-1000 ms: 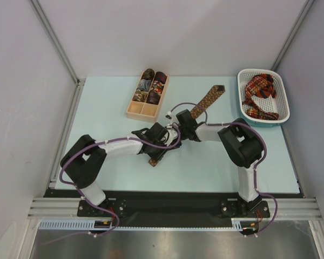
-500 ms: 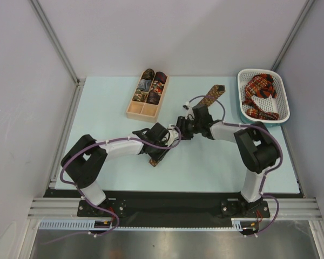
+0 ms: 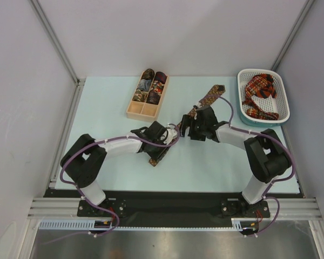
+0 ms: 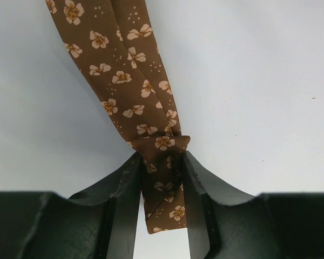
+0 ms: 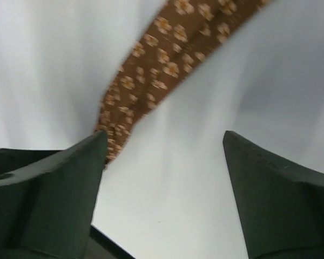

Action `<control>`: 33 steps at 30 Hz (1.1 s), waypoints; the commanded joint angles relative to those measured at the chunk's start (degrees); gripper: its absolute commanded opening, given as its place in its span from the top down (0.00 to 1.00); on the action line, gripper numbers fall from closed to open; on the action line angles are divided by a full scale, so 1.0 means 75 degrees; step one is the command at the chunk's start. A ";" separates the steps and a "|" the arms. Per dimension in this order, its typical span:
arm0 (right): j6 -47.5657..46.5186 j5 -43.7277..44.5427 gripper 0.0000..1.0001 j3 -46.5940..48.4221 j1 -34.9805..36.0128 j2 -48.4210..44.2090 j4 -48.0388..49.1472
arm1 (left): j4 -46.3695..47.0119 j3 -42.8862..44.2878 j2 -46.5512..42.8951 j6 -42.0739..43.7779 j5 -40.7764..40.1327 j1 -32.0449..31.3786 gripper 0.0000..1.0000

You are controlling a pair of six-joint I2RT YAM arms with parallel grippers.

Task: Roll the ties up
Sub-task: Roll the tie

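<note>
L gripper clamped on folded end of brown tie, mid table. R gripper wide open, holds nothing; tie just beside its finger. Plaid ties in basket, far right.

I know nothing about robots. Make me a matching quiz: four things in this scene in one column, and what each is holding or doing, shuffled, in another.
1. left gripper
2. right gripper
3. white basket
4. wooden box

A. holds rolled ties
B. open, holding nothing
C. shut on the brown tie
D. holds red plaid ties

Pairs: 1-C, 2-B, 3-D, 4-A.
</note>
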 commanded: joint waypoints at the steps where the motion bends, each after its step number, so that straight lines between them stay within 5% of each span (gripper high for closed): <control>1: 0.0564 0.2016 0.03 0.0744 0.0386 -0.0021 -0.1236 | -0.0401 0.0093 -0.0018 0.0161 0.0160 0.0214 0.60; 13: 0.2405 0.5145 0.04 0.4479 0.0680 0.2286 -0.5021 | -0.0248 0.0069 -0.0019 0.0185 0.0301 0.0366 0.60; 26: 0.2406 0.5252 0.03 0.6278 0.0586 0.3683 -0.5378 | -0.0166 0.0011 -0.0077 0.0103 0.0207 0.0308 0.60; 33: 0.2558 0.5672 0.13 0.7377 0.0621 0.4676 -0.6369 | -0.0166 0.0034 -0.0007 0.0091 0.0207 0.0284 0.60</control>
